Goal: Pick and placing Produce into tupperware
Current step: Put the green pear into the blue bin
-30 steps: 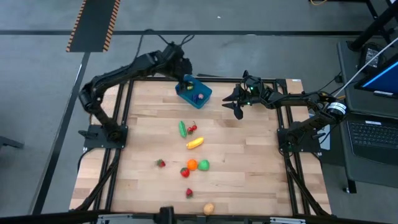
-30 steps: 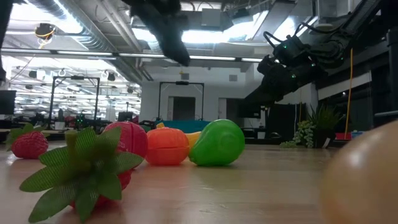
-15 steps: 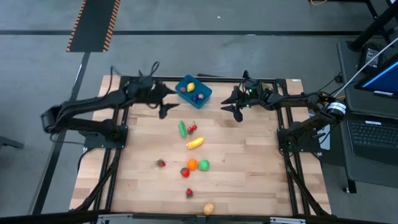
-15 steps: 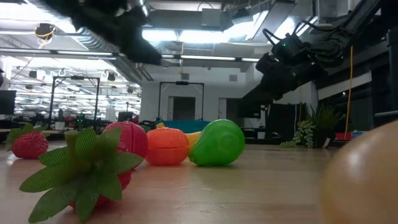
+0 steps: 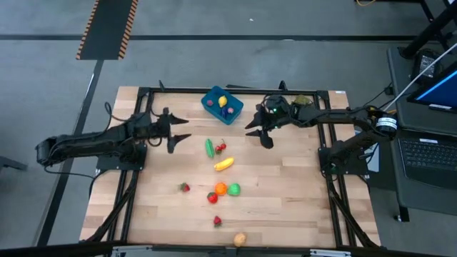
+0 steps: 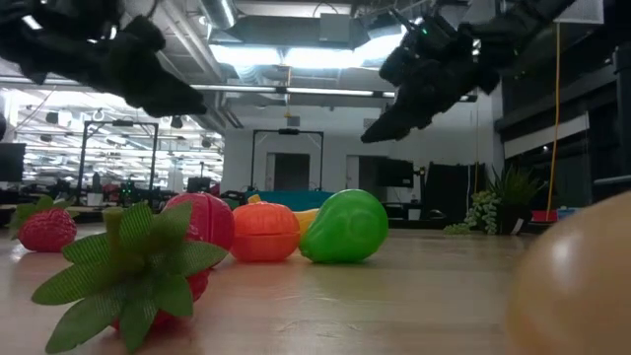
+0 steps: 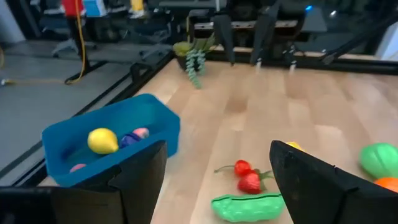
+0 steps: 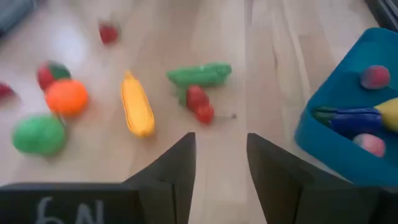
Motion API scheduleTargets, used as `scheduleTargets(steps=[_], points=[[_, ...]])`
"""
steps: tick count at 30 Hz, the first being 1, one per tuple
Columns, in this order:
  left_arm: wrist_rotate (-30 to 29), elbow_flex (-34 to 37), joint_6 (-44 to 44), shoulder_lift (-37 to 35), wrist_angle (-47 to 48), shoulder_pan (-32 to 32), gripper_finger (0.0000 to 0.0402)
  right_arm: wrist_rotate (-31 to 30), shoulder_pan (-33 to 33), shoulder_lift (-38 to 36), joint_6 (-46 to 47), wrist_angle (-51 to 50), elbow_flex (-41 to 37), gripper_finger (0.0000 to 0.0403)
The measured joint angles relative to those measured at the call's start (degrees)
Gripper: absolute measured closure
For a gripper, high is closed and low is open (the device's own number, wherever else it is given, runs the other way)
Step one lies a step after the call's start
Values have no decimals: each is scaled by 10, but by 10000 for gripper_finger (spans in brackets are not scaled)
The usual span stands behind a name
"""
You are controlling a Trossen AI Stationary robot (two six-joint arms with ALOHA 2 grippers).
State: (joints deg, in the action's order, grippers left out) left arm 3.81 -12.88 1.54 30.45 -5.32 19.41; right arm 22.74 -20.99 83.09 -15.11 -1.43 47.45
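Observation:
The blue tupperware (image 5: 222, 105) stands at the table's far edge with a yellow fruit (image 7: 102, 140) and other small pieces inside. On the bare wood lie a green cucumber (image 5: 209, 148), red cherries (image 5: 221, 147), a yellow piece (image 5: 223, 164), an orange one (image 5: 221, 189), a green pear (image 5: 233, 188), strawberries and a tan piece (image 5: 240, 239). My left gripper (image 5: 180, 133) hangs open left of the tupperware, nothing between its fingers (image 7: 217, 155). My right gripper (image 5: 257, 135) hovers open right of the cucumber, above the table (image 8: 221, 146).
A grey-green plant sprig (image 5: 303, 100) lies at the far right corner. Black frame rails (image 5: 136, 164) run along the table's left and right sides. Bare wood lies between the two grippers and the produce cluster (image 6: 296, 232).
My left gripper has drawn back from over the tupperware toward the table's left edge and sunk, tipping up to nearly level, its fingers as wide apart as before. My right gripper has risen a little and swung toward the table's middle, nearer the cucumber and cherries.

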Motion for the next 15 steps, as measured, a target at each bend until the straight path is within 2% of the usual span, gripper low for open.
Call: scheduleTargets(steps=[2, 9, 15], points=[[0, 12, -4, -22, 1, -12, 123, -32, 19, 0, -16, -44, 27, 258], [-28, 25, -19, -62, 45, -41, 123, -46, 81, 0, 22, -159, 114, 258], [-37, 25, -42, -63, 62, -71, 123, -126, 170, 0, 54, -195, 163, 248]])
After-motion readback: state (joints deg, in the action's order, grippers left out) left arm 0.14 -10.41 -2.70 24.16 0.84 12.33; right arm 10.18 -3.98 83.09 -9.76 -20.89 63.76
